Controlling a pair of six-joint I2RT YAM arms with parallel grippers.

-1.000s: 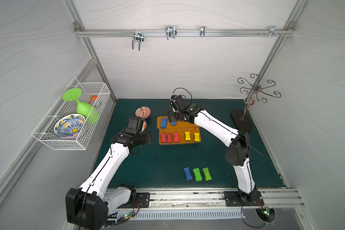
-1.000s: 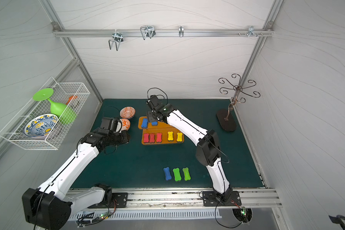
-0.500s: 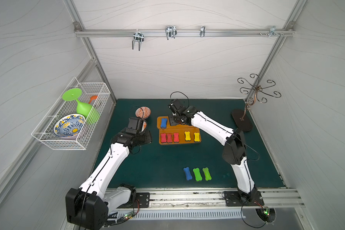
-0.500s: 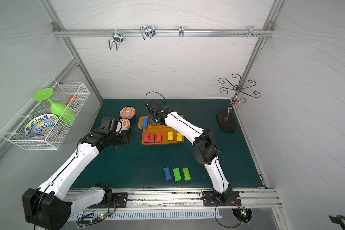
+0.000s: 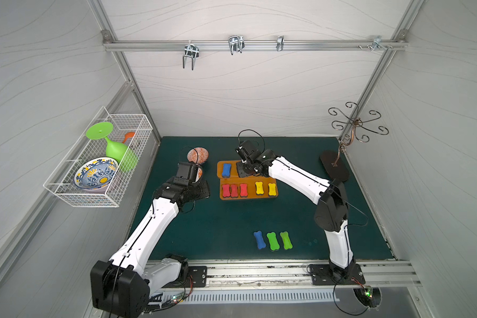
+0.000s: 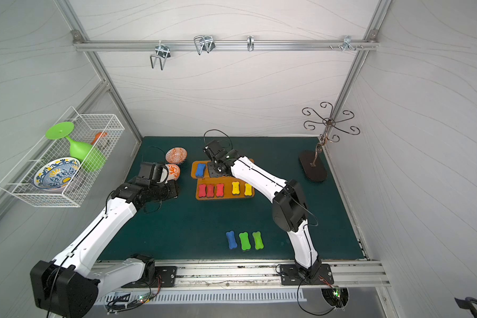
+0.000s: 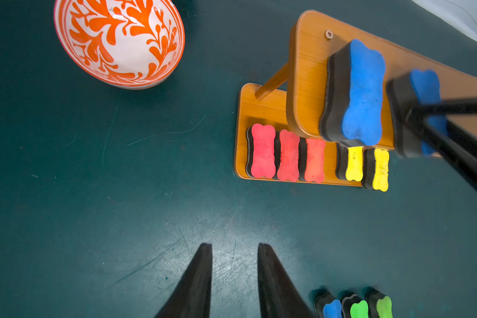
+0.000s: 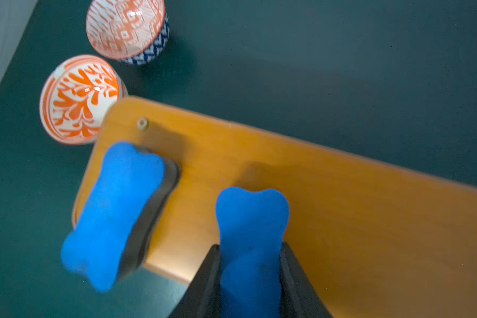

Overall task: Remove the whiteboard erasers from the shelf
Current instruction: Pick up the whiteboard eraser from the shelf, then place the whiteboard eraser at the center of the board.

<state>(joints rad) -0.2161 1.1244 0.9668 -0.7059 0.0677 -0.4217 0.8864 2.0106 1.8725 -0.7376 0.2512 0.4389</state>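
The orange-brown shelf (image 5: 251,190) (image 6: 227,190) stands mid-mat. Its lower board carries three red erasers (image 5: 234,190) (image 7: 287,154) and two yellow ones (image 5: 265,189) (image 7: 366,168). One blue eraser (image 5: 226,170) (image 8: 116,209) lies free on the upper board. Beside it my right gripper (image 8: 250,246) (image 5: 244,168) is shut on a second blue eraser (image 8: 252,220) (image 7: 424,88), which is now lifting off that board. My left gripper (image 7: 234,245) (image 5: 201,190) hovers open and empty over bare mat, left of the shelf. A blue eraser (image 5: 259,240) and two green ones (image 5: 272,241) lie on the mat near the front.
Two orange patterned bowls (image 8: 126,27) (image 8: 77,99) sit on the mat just left of the shelf. A white wire basket (image 5: 99,165) on the left wall holds a green glass and a blue bowl. A dark metal hook stand (image 5: 335,165) occupies the back right.
My right gripper shifted slightly to the front and right and lowered onto the upper board, and its jaws closed round the second blue eraser. The left arm stayed put.
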